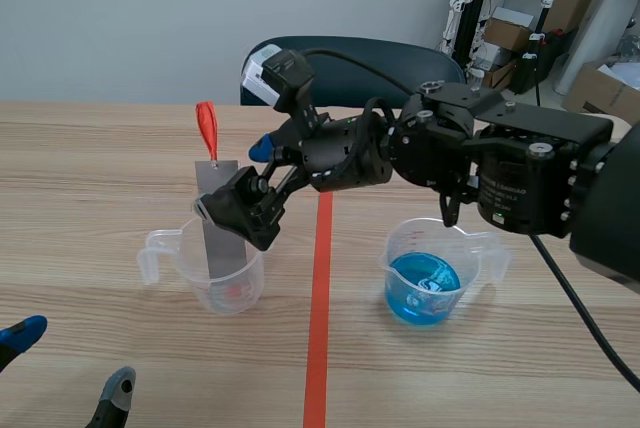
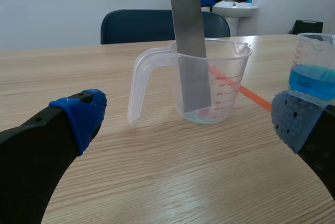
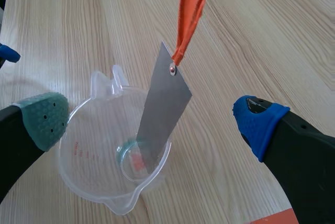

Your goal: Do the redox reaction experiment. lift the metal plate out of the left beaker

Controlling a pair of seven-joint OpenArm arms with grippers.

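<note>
Wood-grain table (image 1: pixel 90 158) fills the scene, its near and side edges cut off, with a tape line (image 1: pixel 320 298) running away down the middle. The right arm (image 1: pixel 520 173) comes in from the right and reaches past that line, its bulk hiding the tabletop behind it and part of a chair (image 1: pixel 350 56) beyond the far edge. The right gripper (image 1: pixel 235 180) hangs over the left beaker (image 1: pixel 228 286) with its fingers spread wide, one on each side of the plate (image 1: pixel 218 223). In its wrist view neither finger touches the plate, while in the scene view the lower finger covers a stretch of the plate's right edge. The left gripper (image 1: pixel 70 360) shows only two fingertips, spread apart, low at the near left and well apart from the beaker. The right beaker (image 1: pixel 432 253), holding blue liquid (image 1: pixel 422 290), stands to the right of the tape line, with bare tabletop between the two beakers and around each. The plate stands in the left beaker, its long axis nearly upright and a little tilted. Its lower end is down at the bottom, seen only through the clear wall, and its upper half rises above the rim. A ribbon (image 1: pixel 207 128) threaded through a hole at the plate's top end points upward, its tip cut off in both wrist views. A reddish patch (image 3: pixel 137 162) at the plate's foot is too faint to make out.
</note>
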